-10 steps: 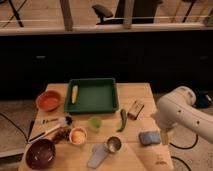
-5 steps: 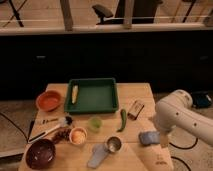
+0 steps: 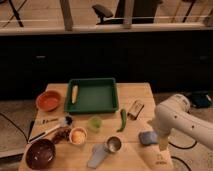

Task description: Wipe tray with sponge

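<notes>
From where I stand, the robot's white arm [image 3: 182,122] comes in from the right edge, on the near side of the scene. Its thick, rounded segments bend like an elbow, bulging highest toward the right, then sloping down and to the left. At the low end hangs the gripper [image 3: 162,142], pale tan and pointing downward, at the near right, just below the last white segment.

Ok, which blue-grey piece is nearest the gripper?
The small rounded sponge, right beside the gripper; the paler, longer flat piece lies farther off, next to the metal cup.
</notes>
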Motion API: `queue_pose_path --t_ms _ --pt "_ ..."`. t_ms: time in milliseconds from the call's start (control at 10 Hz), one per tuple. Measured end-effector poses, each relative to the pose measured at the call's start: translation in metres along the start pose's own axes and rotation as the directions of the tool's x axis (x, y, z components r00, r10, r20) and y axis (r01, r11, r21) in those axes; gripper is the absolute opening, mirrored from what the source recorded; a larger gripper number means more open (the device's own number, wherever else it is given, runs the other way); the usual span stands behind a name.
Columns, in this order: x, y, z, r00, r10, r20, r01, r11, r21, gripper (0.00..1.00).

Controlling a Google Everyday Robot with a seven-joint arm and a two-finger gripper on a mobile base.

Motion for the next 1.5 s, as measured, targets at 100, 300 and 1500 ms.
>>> queue_pose_path --t_ms 100,300,1500 --pt "-0.001 0.002 0.01 1.0 0.003 0.008 -0.002 1.0 -0.004 0.8" --pt "0.001 0.003 0.02 1.0 0.01 0.02 -0.01 1.0 -0.004 0.8" --pt "-0.006 0.003 0.059 0.997 0.041 0.069 -0.04 0.999 -0.016 0.8"
